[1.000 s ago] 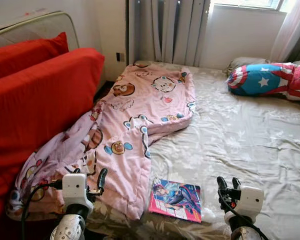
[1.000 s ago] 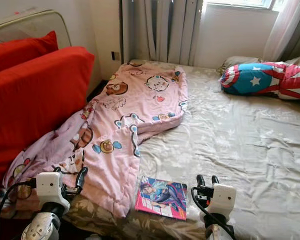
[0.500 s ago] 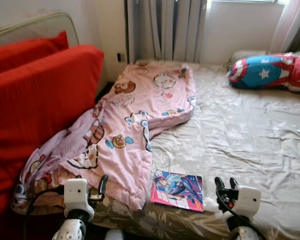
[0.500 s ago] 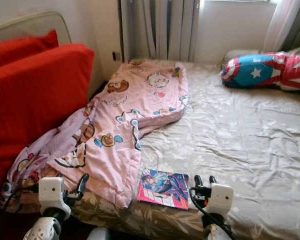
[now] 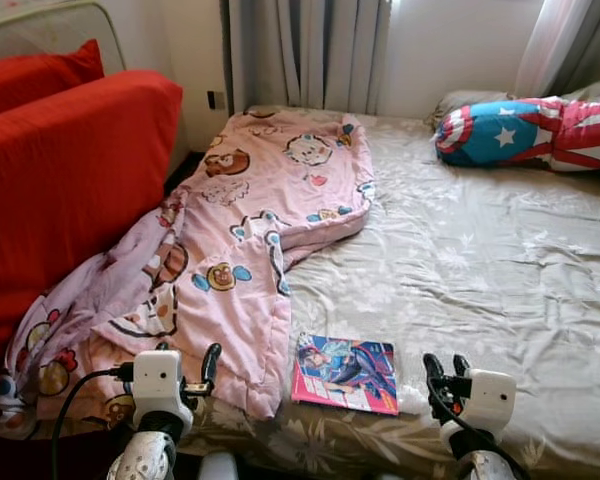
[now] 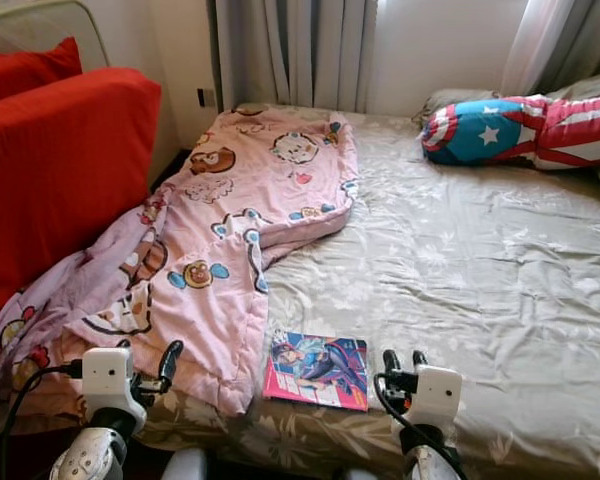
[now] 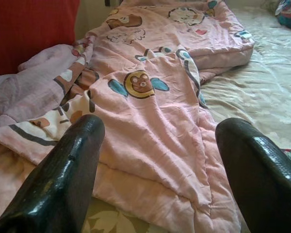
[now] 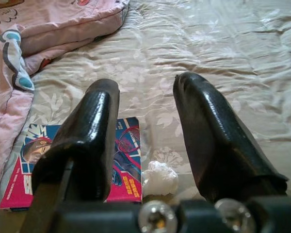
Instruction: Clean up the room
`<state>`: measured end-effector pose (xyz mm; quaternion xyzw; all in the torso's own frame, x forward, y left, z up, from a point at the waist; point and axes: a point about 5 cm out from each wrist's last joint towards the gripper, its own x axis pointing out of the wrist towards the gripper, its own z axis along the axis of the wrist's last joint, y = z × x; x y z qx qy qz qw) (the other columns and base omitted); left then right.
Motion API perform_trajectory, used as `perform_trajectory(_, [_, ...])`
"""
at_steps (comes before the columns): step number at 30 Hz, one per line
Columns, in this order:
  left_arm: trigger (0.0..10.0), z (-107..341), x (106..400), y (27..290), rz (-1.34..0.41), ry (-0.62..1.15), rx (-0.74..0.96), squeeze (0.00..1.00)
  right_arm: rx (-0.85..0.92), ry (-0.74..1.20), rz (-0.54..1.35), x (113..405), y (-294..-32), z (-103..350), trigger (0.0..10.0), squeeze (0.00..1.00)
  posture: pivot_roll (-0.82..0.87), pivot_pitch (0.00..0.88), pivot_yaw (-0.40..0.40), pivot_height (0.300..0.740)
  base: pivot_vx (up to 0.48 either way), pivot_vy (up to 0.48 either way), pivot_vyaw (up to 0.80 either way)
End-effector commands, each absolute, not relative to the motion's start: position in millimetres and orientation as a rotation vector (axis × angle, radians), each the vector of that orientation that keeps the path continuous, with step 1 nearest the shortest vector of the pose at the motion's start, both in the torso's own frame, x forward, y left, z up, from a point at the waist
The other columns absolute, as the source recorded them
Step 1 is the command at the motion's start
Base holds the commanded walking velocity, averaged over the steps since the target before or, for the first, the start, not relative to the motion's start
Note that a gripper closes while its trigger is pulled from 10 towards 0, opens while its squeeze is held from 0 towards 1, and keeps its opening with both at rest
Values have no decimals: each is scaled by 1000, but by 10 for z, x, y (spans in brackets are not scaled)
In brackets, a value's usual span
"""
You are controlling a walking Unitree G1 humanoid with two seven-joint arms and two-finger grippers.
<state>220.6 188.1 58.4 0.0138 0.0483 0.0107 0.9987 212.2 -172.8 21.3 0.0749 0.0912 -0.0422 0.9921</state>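
Note:
A pink cartoon-print blanket lies rumpled along the left side of the bed and spills off its near left corner. A colourful magazine lies flat near the bed's front edge, just right of the blanket's hem. A small crumpled white paper wad sits beside the magazine. My left gripper is open, low in front of the blanket. My right gripper is open, just right of the magazine, holding nothing.
The bed's beige floral sheet stretches to the right. A star-and-stripes pillow lies at the far right by the window wall. Big red cushions stand along the bed's left side. Curtains hang at the back.
The whole view has shifted a little as the camera moved, so more of the bed's front edge shows. Blanket and magazine lie where they were. Both grippers stay open.

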Motion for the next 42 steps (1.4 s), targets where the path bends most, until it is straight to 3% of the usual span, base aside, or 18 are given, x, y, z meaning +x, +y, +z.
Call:
perform_trajectory(1, [10000, 612, 2212, 1872, 6, 90, 44, 0, 159, 181, -85, 2124, -1729, 215, 10000, 0, 39, 0, -45, 621, 0, 0, 0])
perform_trajectory(25, [10000, 629, 2244, 1839, -18, 91, 56, 0, 155, 213, -57, 2148, -1698, 171, 10000, 0, 37, 0, -41, 621, 0, 0, 0])
perform_trajectory(30, [10000, 629, 2243, 1841, -17, 92, 57, 0, 161, 201, -47, 2164, -1688, 180, 10000, 0, 38, 0, -42, 587, 0, 0, 0])
perform_trajectory(42, [10000, 630, 2244, 1843, -16, 94, 57, 0, 174, 197, -46, 2149, -1678, 173, 10000, 0, 40, 0, -40, 587, 0, 0, 0])
